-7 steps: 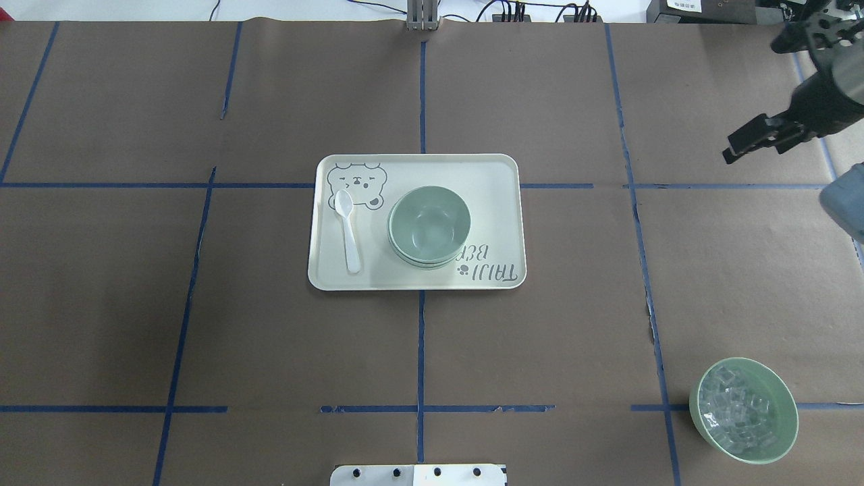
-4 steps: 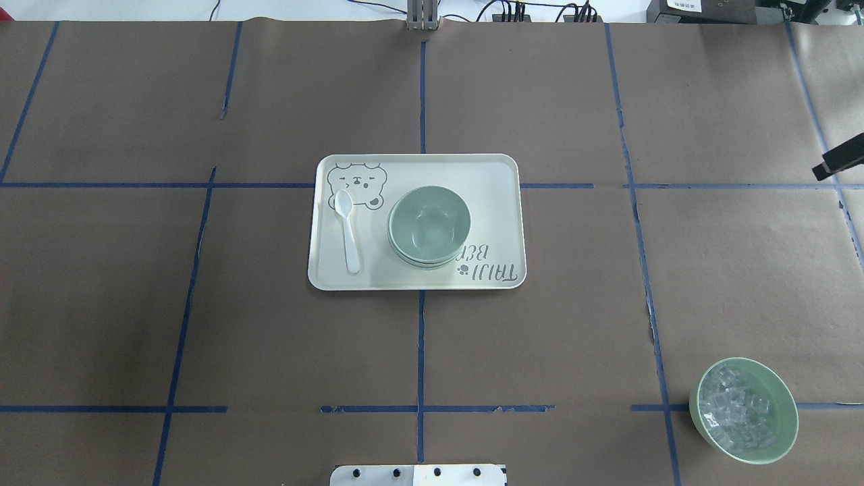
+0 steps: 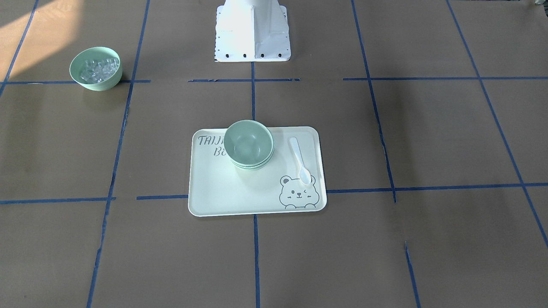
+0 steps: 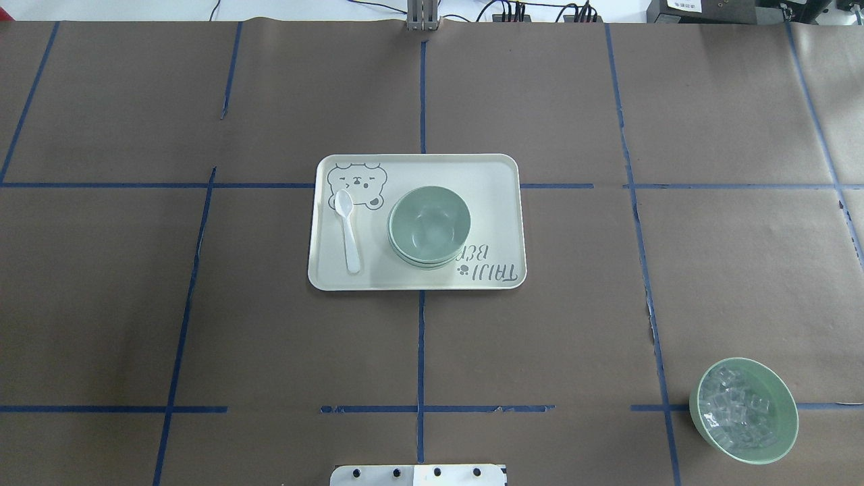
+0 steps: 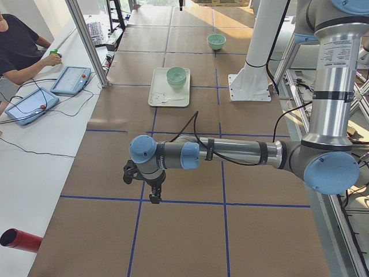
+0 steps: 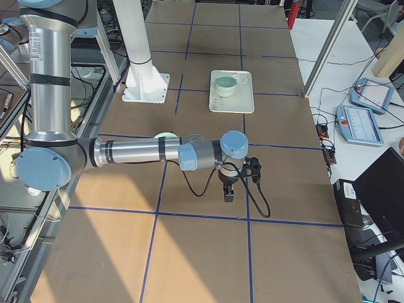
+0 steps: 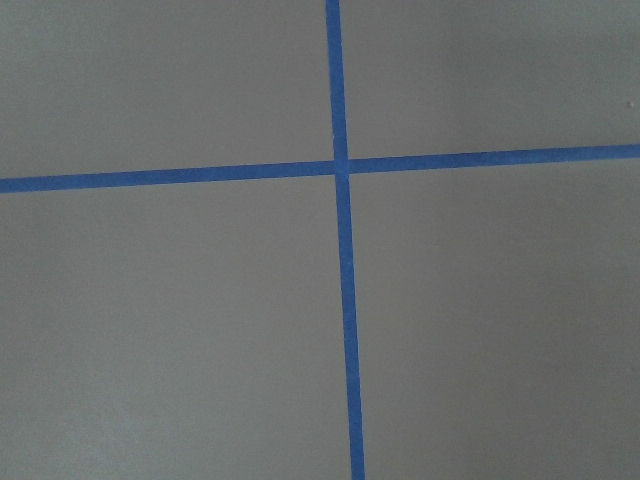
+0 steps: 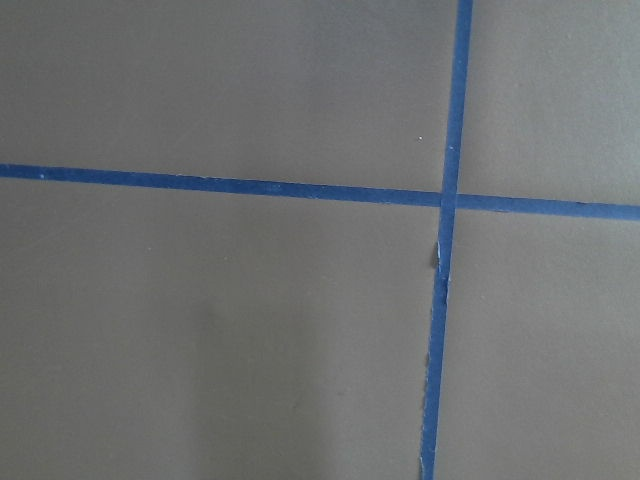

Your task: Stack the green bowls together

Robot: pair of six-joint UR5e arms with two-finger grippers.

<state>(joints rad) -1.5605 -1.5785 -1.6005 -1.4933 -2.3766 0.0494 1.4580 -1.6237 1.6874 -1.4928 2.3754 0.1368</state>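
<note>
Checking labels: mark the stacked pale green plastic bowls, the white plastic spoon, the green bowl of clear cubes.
stacked pale green plastic bowls (image 4: 429, 226): overhead view, top bowl's inside.
white plastic spoon (image 4: 349, 237): overhead view, handle.
green bowl of clear cubes (image 4: 750, 460): overhead view, outer wall.

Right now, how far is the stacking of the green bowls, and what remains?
Done: the green bowls sit nested in one stack on the tray, lower rims showing under the top one. In hand: nothing; the left gripper and the right gripper hang over the table, far from the tray. Left: seemingly nothing; the bowl of clear cubes stands apart.
</note>
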